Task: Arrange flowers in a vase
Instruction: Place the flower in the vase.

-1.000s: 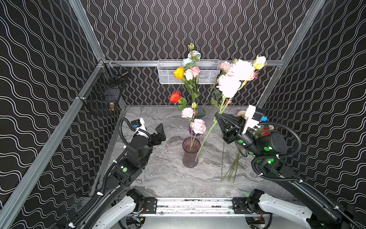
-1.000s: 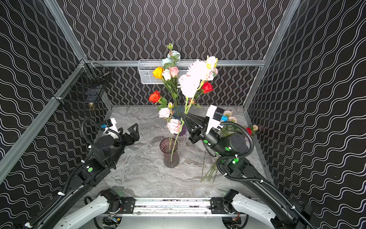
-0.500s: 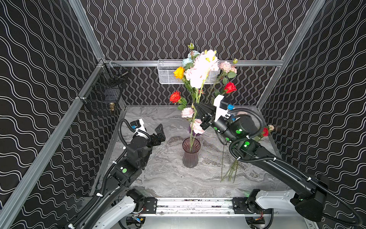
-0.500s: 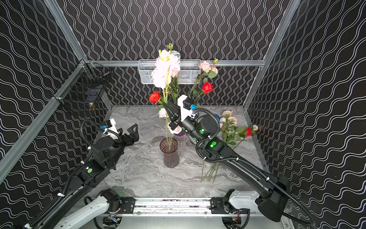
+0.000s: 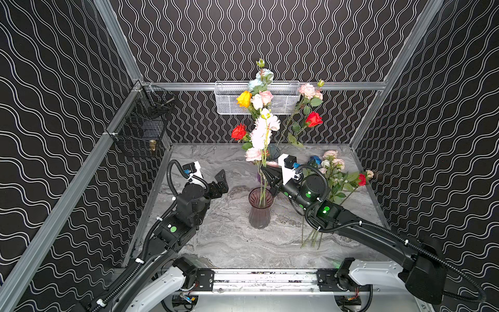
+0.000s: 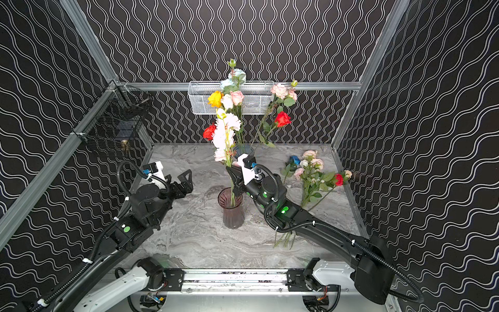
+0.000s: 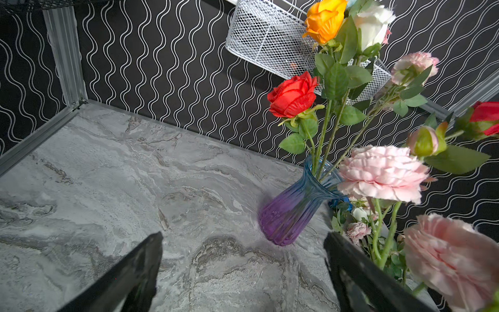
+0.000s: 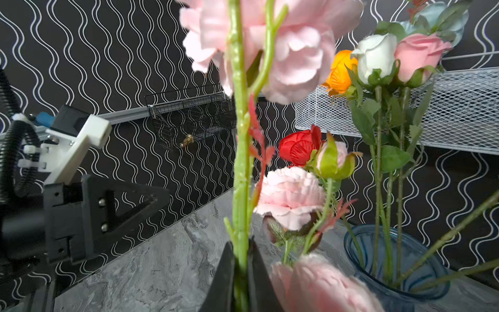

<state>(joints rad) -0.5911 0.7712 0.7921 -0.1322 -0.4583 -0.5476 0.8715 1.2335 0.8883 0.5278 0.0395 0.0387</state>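
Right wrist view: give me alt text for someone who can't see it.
The right gripper is shut on the thick green stem of a pale pink peony spray. Behind it, a blue glass vase holds white, pink and orange roses against a black wavy-lined wall.

Robot test cell in a lab: boxed in by black wavy-print walls (image 5: 270, 40) on an alu frame (image 5: 189, 86), marble-print table (image 5: 229, 243), L arm (image 5: 186, 213) + R arm (image 5: 364, 232) mounted at a front rail (image 5: 264, 278) w/ exposed cabling, white basket (image 5: 229, 102) & black basket (image 5: 140, 127) hung on the frame.
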